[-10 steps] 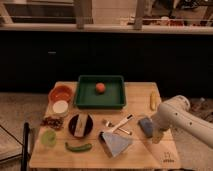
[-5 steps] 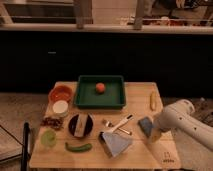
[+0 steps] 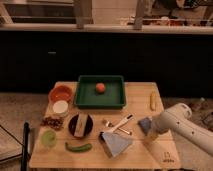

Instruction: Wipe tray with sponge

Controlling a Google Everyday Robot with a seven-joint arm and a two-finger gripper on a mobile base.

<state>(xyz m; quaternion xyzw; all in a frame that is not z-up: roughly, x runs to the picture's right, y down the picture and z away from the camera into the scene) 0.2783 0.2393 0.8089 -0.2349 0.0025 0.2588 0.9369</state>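
Toward the right edge of the wooden surface, the gripper is down at the sponge, touching or just beside it; whether it has hold of the sponge I cannot tell. The dark green tray sits well apart at the back, with a small orange-red fruit in it. Wiping looks not yet begun: lifting, carrying and wiping remain.

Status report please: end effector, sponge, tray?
End effector beside sponge, right side of table. Sponge outside tray. Red-orange ball lies in tray.
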